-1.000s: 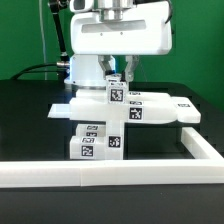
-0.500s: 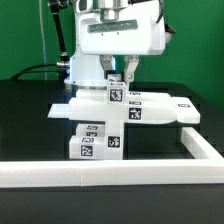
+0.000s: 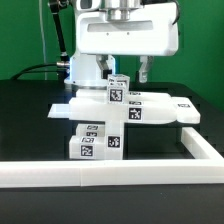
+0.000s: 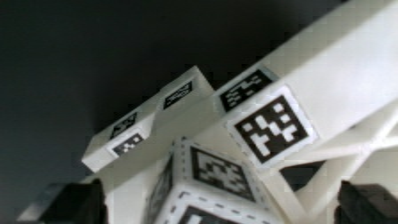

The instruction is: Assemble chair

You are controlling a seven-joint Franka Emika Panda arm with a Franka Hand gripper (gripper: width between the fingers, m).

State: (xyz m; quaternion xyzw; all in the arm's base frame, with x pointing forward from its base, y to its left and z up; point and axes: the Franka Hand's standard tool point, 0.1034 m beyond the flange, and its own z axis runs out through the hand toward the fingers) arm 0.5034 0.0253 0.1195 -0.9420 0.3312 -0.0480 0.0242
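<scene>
Starting near: border rail (image 3: 110, 175) up front, then the chair (image 3: 112, 118) mid-tabletop (image 3: 30, 120), partly built, flat panel on tagged blocks, upright piece seated. Gripper (image 3: 127, 72) above and behind, jaws spread wide, holding nothing. More parts seemingly left.

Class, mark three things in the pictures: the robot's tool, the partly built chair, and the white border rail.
tool (image 3: 126, 72), exterior view, midway between its two fingertips.
chair (image 3: 117, 96), exterior view, on the tagged upright block's face.
border rail (image 3: 100, 175), exterior view, on its long front bar.
</scene>
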